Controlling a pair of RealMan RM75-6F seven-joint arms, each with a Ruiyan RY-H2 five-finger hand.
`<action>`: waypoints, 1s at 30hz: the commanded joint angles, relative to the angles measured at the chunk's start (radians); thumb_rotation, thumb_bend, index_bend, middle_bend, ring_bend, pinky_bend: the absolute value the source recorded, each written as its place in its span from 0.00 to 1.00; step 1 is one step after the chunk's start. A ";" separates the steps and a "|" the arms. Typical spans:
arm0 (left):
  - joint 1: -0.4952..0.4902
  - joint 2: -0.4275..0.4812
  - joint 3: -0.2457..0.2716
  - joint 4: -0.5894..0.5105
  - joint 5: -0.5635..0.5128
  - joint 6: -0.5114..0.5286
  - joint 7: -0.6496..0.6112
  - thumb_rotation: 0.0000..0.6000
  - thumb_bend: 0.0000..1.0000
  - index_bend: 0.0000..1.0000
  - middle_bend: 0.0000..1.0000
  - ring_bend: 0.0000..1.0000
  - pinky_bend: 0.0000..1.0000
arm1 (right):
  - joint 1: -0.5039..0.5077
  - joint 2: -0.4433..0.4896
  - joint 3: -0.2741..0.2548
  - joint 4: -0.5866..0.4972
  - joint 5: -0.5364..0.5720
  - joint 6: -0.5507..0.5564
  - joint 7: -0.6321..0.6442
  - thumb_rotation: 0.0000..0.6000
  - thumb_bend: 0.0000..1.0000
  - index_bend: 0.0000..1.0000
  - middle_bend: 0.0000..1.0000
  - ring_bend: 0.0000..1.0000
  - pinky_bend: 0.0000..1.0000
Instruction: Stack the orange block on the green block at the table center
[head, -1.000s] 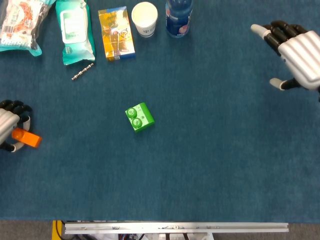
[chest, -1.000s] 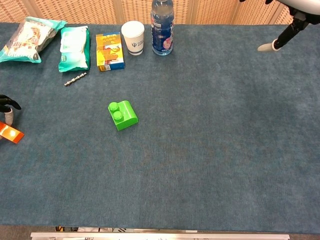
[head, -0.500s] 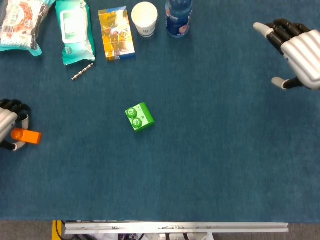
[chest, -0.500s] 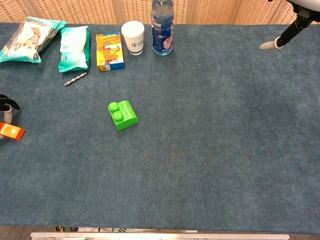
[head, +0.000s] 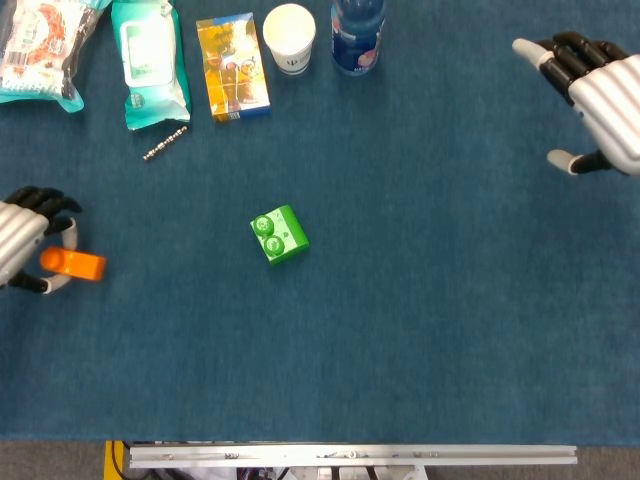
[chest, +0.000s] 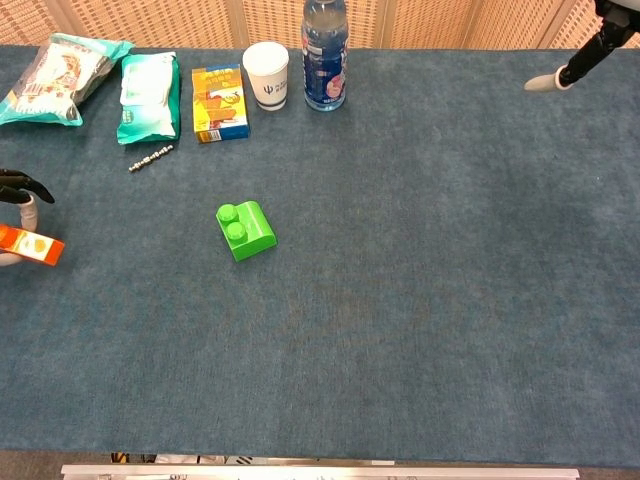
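Note:
The green block (head: 278, 235) (chest: 245, 230) rests on the blue table near its middle, studs up. At the far left my left hand (head: 28, 250) (chest: 14, 215) holds the orange block (head: 72, 264) (chest: 32, 245), which sticks out toward the right, above the cloth. The block is well left of the green one. My right hand (head: 592, 95) is at the far right, fingers spread and holding nothing; only a fingertip (chest: 546, 82) of it shows in the chest view.
Along the back edge lie two snack bags (head: 40, 48) (head: 150, 60), a yellow box (head: 232, 66), a paper cup (head: 289, 38) and a water bottle (head: 357, 35). A small metal chain (head: 164, 142) lies in front of the bags.
My left hand has carried the orange block a little up and to the right, toward the green block. The right hand has drifted further up and right.

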 joint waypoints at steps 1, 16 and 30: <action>-0.035 0.042 -0.012 -0.069 0.036 0.035 0.020 1.00 0.23 0.53 0.24 0.15 0.13 | -0.006 0.004 -0.002 -0.001 -0.004 0.004 0.005 1.00 0.11 0.00 0.19 0.12 0.23; -0.199 0.115 -0.078 -0.338 0.085 -0.058 0.187 1.00 0.23 0.53 0.24 0.15 0.13 | -0.063 0.054 -0.013 0.009 -0.053 0.037 0.075 1.00 0.11 0.00 0.19 0.12 0.23; -0.331 0.074 -0.169 -0.472 0.010 -0.227 0.320 1.00 0.23 0.53 0.24 0.14 0.13 | -0.116 0.088 -0.021 0.077 -0.115 0.053 0.215 1.00 0.11 0.00 0.19 0.12 0.23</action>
